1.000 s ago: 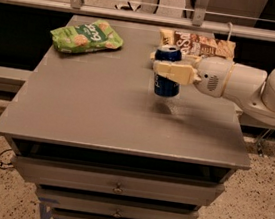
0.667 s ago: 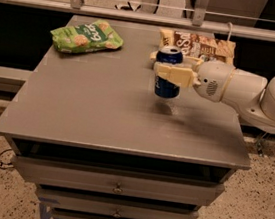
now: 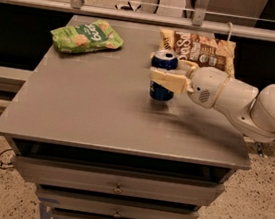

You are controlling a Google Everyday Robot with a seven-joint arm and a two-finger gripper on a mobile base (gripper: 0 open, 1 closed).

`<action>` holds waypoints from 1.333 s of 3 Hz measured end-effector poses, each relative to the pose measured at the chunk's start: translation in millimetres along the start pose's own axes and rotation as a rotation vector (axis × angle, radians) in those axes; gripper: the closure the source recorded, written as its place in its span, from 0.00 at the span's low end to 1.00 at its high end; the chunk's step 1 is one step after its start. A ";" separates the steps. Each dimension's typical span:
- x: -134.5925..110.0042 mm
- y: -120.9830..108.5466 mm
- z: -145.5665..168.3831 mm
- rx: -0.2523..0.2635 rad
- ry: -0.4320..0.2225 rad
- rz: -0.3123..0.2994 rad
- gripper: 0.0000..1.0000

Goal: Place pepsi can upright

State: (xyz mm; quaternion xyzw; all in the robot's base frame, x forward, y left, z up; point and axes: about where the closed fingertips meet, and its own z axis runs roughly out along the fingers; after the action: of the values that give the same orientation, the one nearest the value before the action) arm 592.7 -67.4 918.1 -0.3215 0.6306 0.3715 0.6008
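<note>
The pepsi can [image 3: 160,91] is dark blue with a silver top and is held upright just above the grey table [image 3: 92,110], right of the middle. My gripper [image 3: 158,72] reaches in from the right on a white arm [image 3: 239,104] and is shut on the can's sides. One beige finger [image 3: 168,80] crosses the can's front. The other finger is mostly hidden behind the can. The can's base looks to be just above the table's surface.
A green snack bag [image 3: 86,35] lies at the table's back left. A brown snack bag [image 3: 198,46] lies at the back right, just behind the can and gripper. Drawers [image 3: 117,184] sit below the tabletop. A rail runs along the back.
The gripper and the can have shifted slightly left and down toward the tabletop. The can stays upright in the grip.
</note>
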 end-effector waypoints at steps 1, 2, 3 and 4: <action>7.1 1.4 6.6 -0.028 -0.020 -0.023 0.82; 10.5 1.5 12.2 -0.058 -0.031 -0.047 0.58; 14.3 3.7 17.1 -0.090 -0.031 -0.060 0.35; 18.6 4.6 18.9 -0.111 -0.030 -0.063 0.12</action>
State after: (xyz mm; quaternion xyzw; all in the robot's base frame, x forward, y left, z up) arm 597.2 -48.0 899.9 -0.3684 0.5894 0.3919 0.6028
